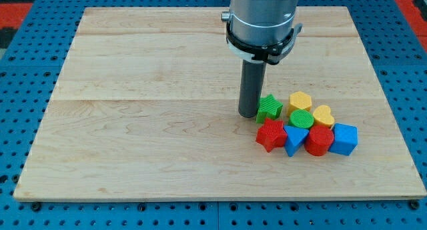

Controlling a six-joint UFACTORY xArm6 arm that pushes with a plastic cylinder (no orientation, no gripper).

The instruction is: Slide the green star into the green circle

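Arm housing (261, 20) above green star (269, 108) cut off by view's top edge. Green circle (299, 119) right of star partly covered by blue triangle (294, 138) and red circle (319, 141). Counter (147, 110) bottom-left corner in view.

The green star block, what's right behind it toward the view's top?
Bare wooden board lies behind the green star block; my tip stands at its left. Nothing shows hidden there.
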